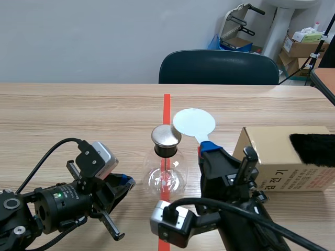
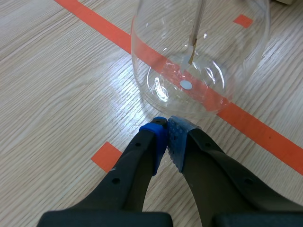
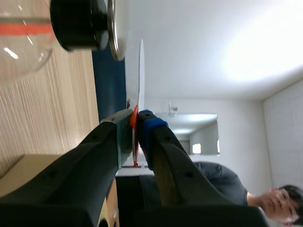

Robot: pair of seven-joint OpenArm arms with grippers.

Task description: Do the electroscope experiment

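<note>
The electroscope is a clear glass flask [image 1: 166, 175] on the orange tape line, with a black stopper and a round metal cap [image 1: 166, 136]. My left gripper [image 1: 127, 182] lies low beside the flask's left side, shut on nothing; in the left wrist view its fingertips [image 2: 166, 137] meet just short of the flask's base [image 2: 199, 52], where a thin foil strip [image 2: 193, 49] hangs inside. My right gripper [image 1: 205, 148] is shut on the red handle of a white disc paddle [image 1: 193, 122], held up just right of the cap. The right wrist view shows the paddle [image 3: 141, 71] edge-on near the cap [image 3: 111, 26].
A cardboard box [image 1: 282, 162] with a black fur piece [image 1: 314, 149] on it stands right of my right arm. A dark chair [image 1: 219, 67] is behind the table's far edge. A person [image 3: 279, 203] shows in the right wrist view.
</note>
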